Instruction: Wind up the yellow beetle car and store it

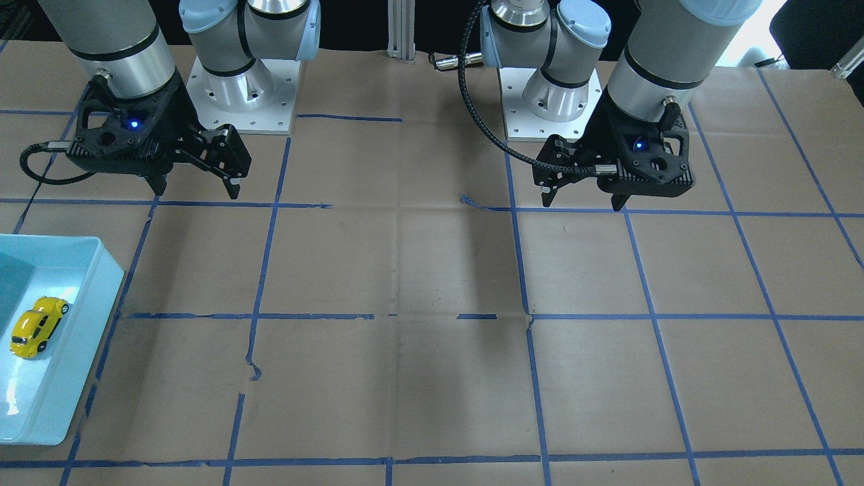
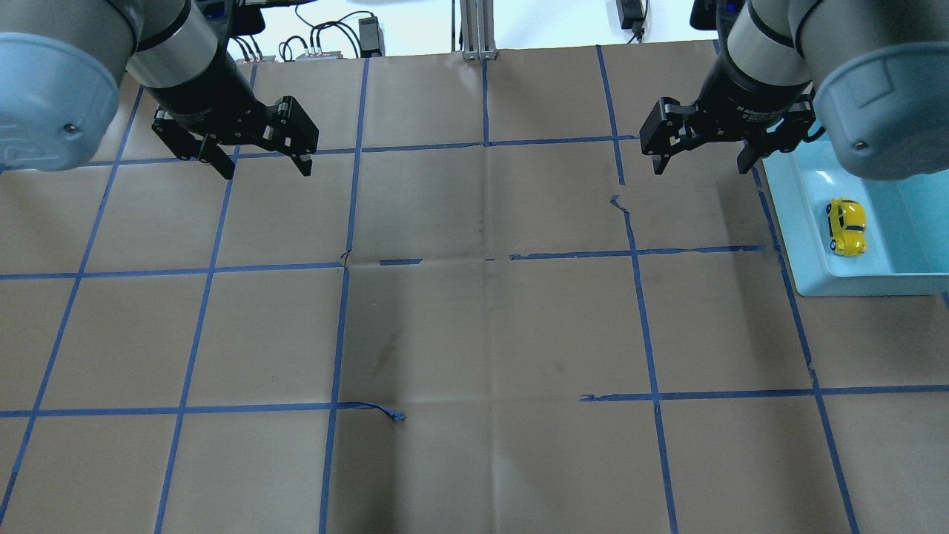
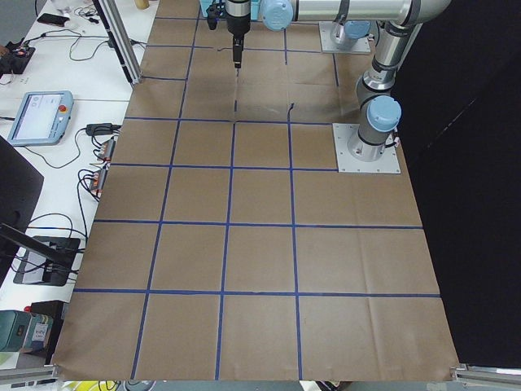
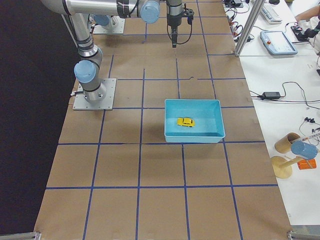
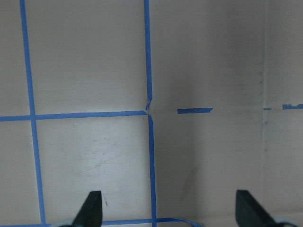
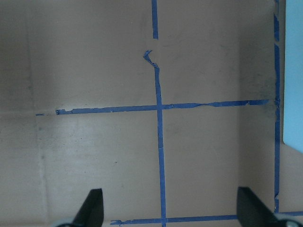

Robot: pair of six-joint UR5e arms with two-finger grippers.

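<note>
The yellow beetle car (image 2: 847, 226) lies inside a light-blue bin (image 2: 787, 230) at the table's right side, on its wheels. It also shows in the front-facing view (image 1: 38, 327) and the right exterior view (image 4: 185, 122). My right gripper (image 2: 700, 167) is open and empty, hanging above the paper just left of the bin's far corner, apart from the car. My left gripper (image 2: 265, 169) is open and empty over the far left of the table. The wrist views show only bare paper between the open left gripper's (image 5: 169, 203) and right gripper's (image 6: 169, 203) tips.
Brown paper with a blue tape grid (image 2: 485, 256) covers the table. The arm bases (image 1: 239, 91) (image 1: 550, 101) stand at the robot's side. The bin's edge (image 6: 294, 71) shows at the right of the right wrist view. Benches with cables and tablets (image 4: 277, 42) flank the table.
</note>
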